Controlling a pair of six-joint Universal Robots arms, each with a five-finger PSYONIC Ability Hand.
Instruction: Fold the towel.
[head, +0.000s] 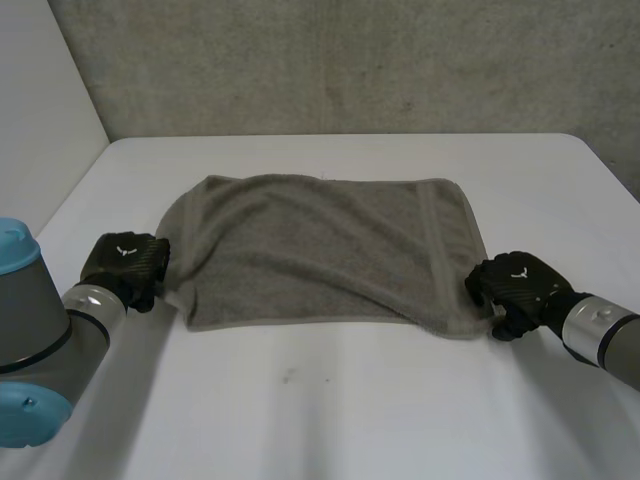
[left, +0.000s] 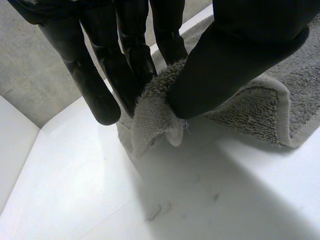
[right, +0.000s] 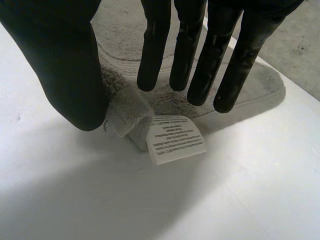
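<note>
The grey towel (head: 320, 250) lies spread out in the middle of the white table (head: 330, 400). My left hand (head: 125, 262) is at the towel's near left corner. In the left wrist view its thumb (left: 240, 50) and fingers (left: 135, 65) pinch a raised fold of that towel corner (left: 155, 115). My right hand (head: 515, 283) rests at the near right corner. There its fingers (right: 200, 55) are straight and stand apart from the thumb (right: 55, 60). The towel corner (right: 125, 112) and its white label (right: 175, 140) lie loose on the table below them.
A grey concrete wall (head: 350, 60) stands behind the table. The table's far edge runs just behind the towel. Bare white tabletop lies in front of the towel, between my two arms.
</note>
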